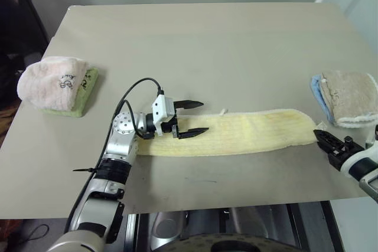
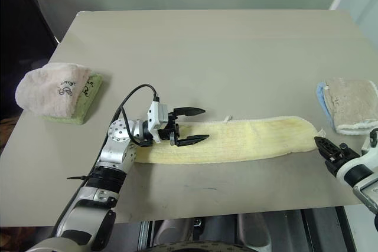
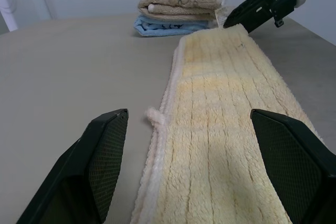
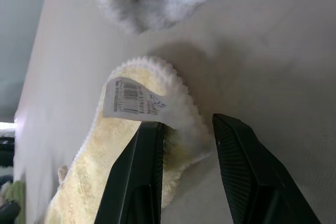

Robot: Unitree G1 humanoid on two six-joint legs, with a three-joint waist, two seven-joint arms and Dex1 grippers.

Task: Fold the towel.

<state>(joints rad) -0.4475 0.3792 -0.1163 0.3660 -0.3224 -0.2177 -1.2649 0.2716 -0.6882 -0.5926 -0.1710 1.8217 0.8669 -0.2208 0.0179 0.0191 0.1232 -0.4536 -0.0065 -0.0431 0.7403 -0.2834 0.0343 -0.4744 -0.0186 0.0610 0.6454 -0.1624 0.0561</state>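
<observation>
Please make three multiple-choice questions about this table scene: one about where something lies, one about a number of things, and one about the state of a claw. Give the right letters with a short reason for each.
1. Where does the pink towel lie?
A. At the table's left edge, on a green cloth
B. On the yellow towel
C. Beside the beige towel on the right

2. How many towels make up the stack at the right edge?
A. One
B. Two
C. Four

3. What is the state of the left claw?
A. Shut on the yellow towel
B. Open over the yellow towel's left end
C. Shut on the pink towel

Answers:
1. A: the pink towel sits on a green cloth at the left of the table.
2. B: a beige towel lies on a blue towel.
3. B: the left claw has its fingers spread wide above the yellow towel, holding nothing.
</observation>
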